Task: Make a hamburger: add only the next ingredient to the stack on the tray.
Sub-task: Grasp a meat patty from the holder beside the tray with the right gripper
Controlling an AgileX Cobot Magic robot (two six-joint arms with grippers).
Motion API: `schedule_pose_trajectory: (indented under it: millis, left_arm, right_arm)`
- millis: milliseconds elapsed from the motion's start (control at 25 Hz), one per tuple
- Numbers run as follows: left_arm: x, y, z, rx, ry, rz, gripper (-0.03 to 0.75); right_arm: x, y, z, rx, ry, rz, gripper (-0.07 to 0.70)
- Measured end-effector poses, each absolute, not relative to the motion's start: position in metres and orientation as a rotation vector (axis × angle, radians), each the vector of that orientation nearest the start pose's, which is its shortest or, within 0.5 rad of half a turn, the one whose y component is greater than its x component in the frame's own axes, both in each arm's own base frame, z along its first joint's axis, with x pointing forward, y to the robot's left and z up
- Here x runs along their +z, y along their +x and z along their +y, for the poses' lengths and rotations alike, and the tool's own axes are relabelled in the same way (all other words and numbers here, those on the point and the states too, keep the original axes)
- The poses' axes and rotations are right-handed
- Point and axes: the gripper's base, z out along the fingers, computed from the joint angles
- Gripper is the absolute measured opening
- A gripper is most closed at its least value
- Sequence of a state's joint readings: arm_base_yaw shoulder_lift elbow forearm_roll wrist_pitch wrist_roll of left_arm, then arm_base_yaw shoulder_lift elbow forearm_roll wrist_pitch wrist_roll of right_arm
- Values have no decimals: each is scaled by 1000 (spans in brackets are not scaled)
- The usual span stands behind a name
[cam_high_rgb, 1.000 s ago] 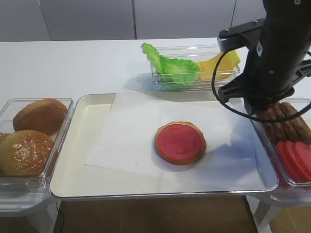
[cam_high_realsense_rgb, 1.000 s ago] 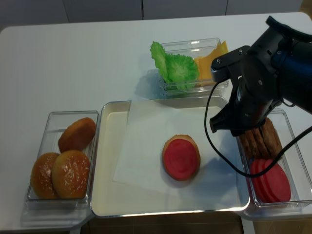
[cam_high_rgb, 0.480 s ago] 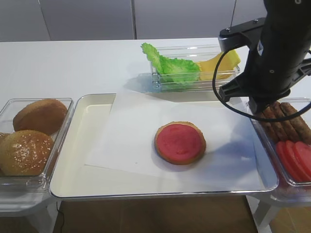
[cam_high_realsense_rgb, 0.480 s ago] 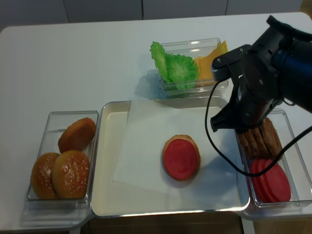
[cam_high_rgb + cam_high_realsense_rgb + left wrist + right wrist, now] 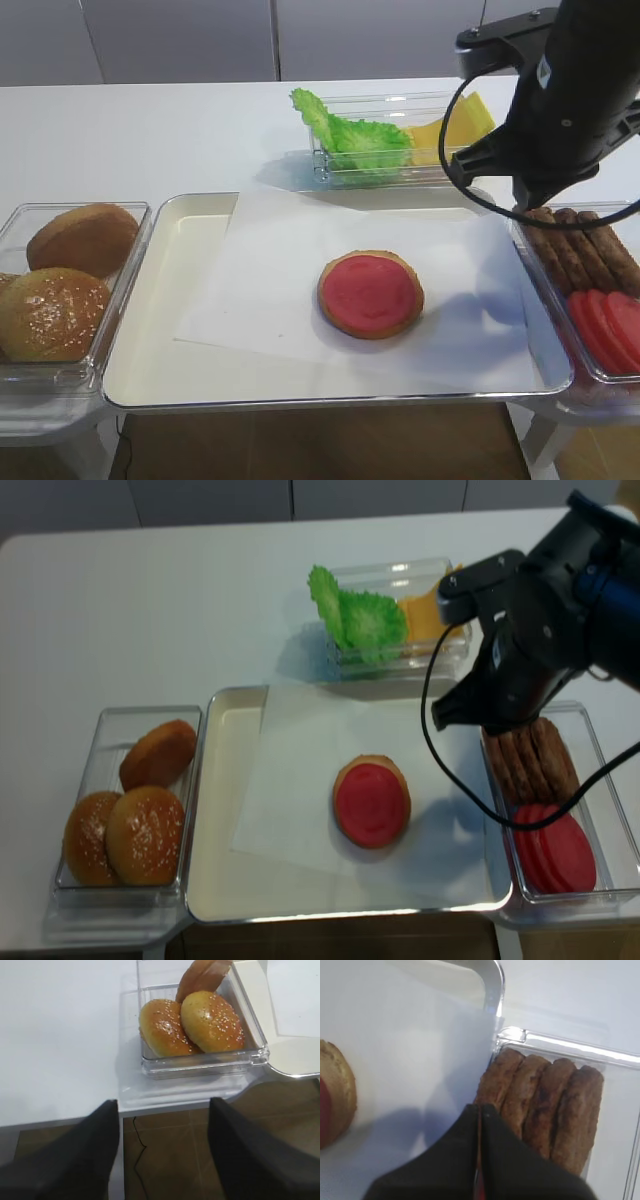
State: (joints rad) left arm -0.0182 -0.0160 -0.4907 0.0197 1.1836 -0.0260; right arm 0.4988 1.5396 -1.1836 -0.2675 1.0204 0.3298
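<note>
The right gripper (image 5: 480,1125), black, has its two jaws pressed together with nothing between them. It hangs above the far-left corner of a clear plastic tub (image 5: 560,300). In this tub, directly beyond the fingertips, four round dark-brown grainy meat patties (image 5: 540,1105) stand on edge side by side, and none is lifted. On the nearer side of the same tub lie three red tomato slices (image 5: 555,852), overlapping.

To the left of the gripper is the large cream-white rectangular tray (image 5: 160,330) with a raised rim, lined with one sheet of white paper (image 5: 270,290). On the paper sits the stack (image 5: 371,294): one flat tan bun base with one red disc on it.

Beyond the gripper, a second clear tub (image 5: 395,655) holds green lettuce leaves (image 5: 355,618) and yellow cheese slices (image 5: 425,615); their number I cannot tell.

Far to the left, past the tray, a third clear tub (image 5: 200,1062) holds three domed brown bun tops (image 5: 140,815); two have sesame seeds. The left gripper (image 5: 162,1155) hangs near this tub with its two dark fingers wide apart and holding nothing.

Everything rests on a white table (image 5: 150,610). Behind it are pale grey wall panels (image 5: 180,40), and under the table edge a brown tiled floor (image 5: 170,1160).
</note>
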Motion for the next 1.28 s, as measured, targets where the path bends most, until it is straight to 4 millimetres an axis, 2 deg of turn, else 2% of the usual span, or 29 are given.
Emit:
schedule_pose_trajectory:
  millis: [80,160,360,440,760,1280]
  left_arm:
    - [265,-12,2,-2,-11,2160,419]
    - [265,-12,2,-2,-11,2160,419]
    - [265,-12,2,-2,-11,2160,419]
    - [265,-12,2,-2,-11,2160,419]
    - [265,-12,2,-2,-11,2160,419]
    - [265,-12,2,-2,-11,2160,419]
  right_arm:
    - [277,276,127,-159,-381,2756,36]
    - [275,276,127,-163,-379,2763,85]
    - [266,280,129,-170,-380,2795,368]
    - [262,281,130,-177,-383,2806,401]
    - [252,285,132,-199,-392,2833,312]
    - [253,286,130,-232,-365,2831,141]
